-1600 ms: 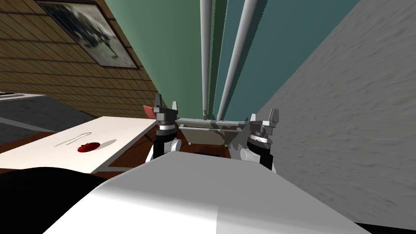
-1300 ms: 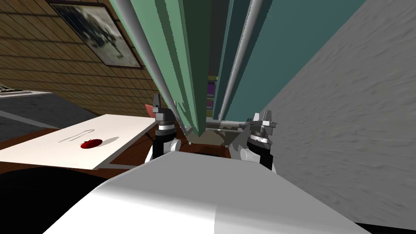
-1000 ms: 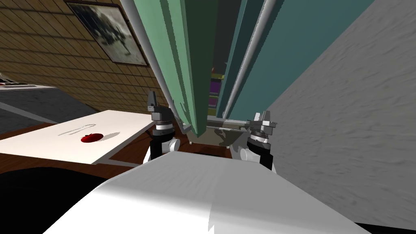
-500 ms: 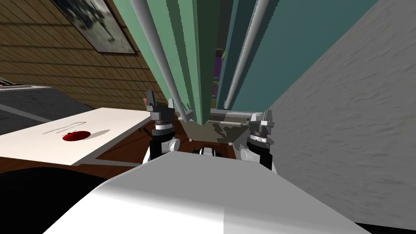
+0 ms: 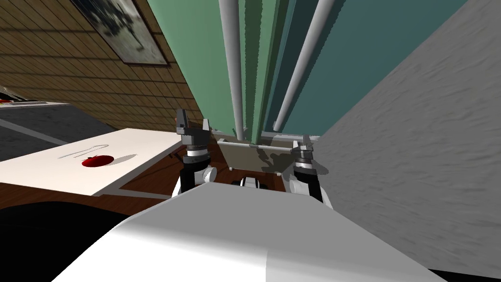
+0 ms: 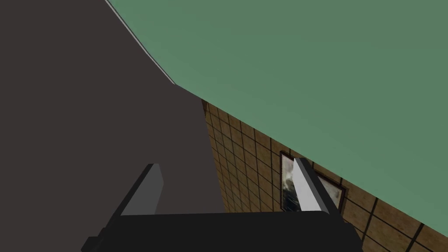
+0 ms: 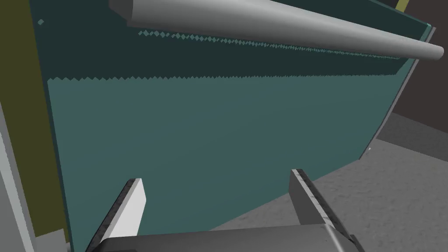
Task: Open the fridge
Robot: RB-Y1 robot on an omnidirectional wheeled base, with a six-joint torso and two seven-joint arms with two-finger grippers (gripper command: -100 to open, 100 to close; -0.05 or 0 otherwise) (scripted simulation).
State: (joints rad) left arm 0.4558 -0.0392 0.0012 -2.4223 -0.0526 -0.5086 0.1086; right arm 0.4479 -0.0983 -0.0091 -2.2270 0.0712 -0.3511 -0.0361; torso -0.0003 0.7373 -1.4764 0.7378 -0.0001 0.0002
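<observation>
The fridge has two tall doors, each with a long grey bar handle. The green left door (image 5: 200, 58) lies almost flush, with its front showing beside the teal right door (image 5: 352, 54). My right gripper (image 5: 303, 145) hangs by the foot of the teal door's handle (image 5: 301, 68). In the right wrist view that gripper (image 7: 215, 177) is open and holds nothing; it faces the teal door (image 7: 218, 131), and the handle (image 7: 271, 26) runs across beyond the fingertips. My left gripper (image 5: 192, 125) is open beside the green door (image 6: 306, 65), holding nothing.
Below the doors is an olive-grey drawer front (image 5: 249, 161) with a thin horizontal bar (image 5: 259, 146). A rough grey wall (image 5: 416, 147) stands close on my right. On my left is a white table (image 5: 49, 176) with a red fruit (image 5: 97, 160), and behind it a tiled wall with a picture (image 5: 122, 29).
The green door stood ajar with coloured shelves showing and has swung back almost flush. My right gripper has opened and dropped slightly inward. The left arm has barely moved.
</observation>
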